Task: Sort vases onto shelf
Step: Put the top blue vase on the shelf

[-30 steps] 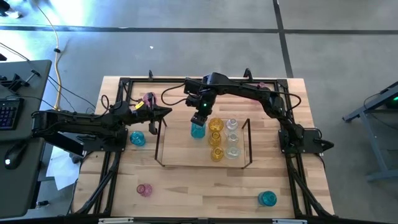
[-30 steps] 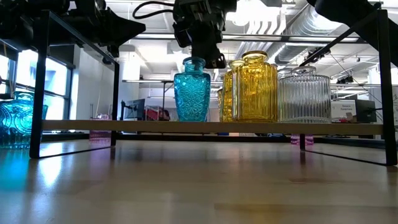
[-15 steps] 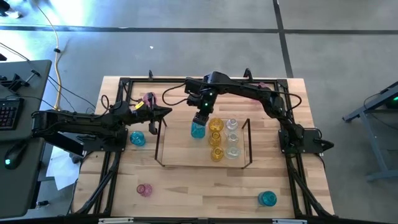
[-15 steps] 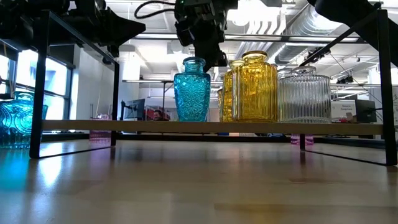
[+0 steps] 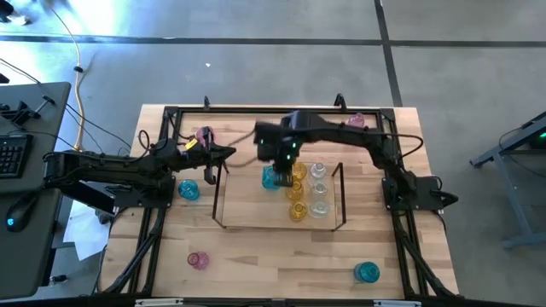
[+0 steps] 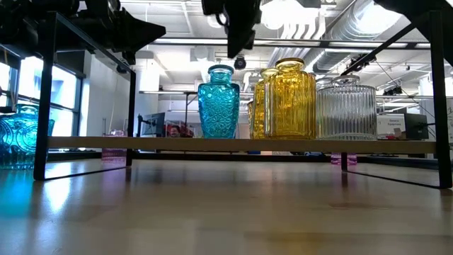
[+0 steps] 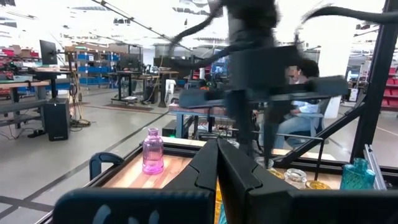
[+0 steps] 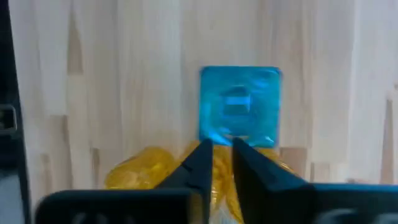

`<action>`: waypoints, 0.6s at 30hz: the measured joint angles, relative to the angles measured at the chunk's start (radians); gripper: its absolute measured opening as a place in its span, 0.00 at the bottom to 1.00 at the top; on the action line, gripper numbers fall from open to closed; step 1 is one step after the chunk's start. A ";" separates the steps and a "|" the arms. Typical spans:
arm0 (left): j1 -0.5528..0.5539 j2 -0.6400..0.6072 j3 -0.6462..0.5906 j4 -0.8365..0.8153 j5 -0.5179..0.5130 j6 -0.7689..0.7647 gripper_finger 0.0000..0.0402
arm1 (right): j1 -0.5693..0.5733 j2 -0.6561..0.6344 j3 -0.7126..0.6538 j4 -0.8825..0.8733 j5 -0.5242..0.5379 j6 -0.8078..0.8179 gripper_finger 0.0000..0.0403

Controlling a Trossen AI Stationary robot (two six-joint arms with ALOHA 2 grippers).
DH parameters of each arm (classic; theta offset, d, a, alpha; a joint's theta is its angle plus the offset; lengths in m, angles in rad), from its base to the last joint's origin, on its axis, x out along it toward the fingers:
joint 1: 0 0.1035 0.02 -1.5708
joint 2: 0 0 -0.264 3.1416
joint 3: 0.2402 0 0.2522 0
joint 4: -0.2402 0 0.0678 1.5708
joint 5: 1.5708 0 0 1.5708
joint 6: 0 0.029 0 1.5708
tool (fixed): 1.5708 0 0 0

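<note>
Centre of the high view: shelf (image 5: pixel 220 198) carrying a teal vase (image 5: pixel 271 178), a column of yellow vases (image 5: pixel 296 191) and a column of clear vases (image 5: pixel 319 188) to its right. Right gripper (image 5: pixel 275 160) just above the teal vase, apart from it, holding nothing; fingers (image 8: pixel 200 163) narrowly parted, a thin slit between them, in the right wrist view. Left gripper (image 5: pixel 229 153) at centre left, by the shelf's left end, closed and empty. Off the shelf: pink vase (image 5: pixel 204 135) upper left, teal vase (image 5: pixel 188 189) left of the shelf, pink vase (image 5: pixel 198 259) lower left, teal vase (image 5: pixel 367 271) lower right, pink vase (image 5: pixel 357 120) upper right.
</note>
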 joint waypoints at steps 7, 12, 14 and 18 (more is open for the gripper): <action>0.000 0.000 0.000 -0.001 0.000 0.006 0.00 | 0.127 0.000 0.000 0.063 0.072 -0.099 0.04; 0.000 0.000 0.000 -0.001 0.000 0.006 0.00 | 0.198 0.000 -0.017 0.178 0.079 -0.149 0.01; 0.000 0.000 0.000 -0.001 0.000 0.007 0.00 | 0.216 0.001 -0.044 0.207 0.123 -0.149 0.01; 0.000 0.000 0.000 -0.001 -0.006 0.020 0.00 | 0.225 0.000 -0.134 0.237 0.228 -0.137 0.01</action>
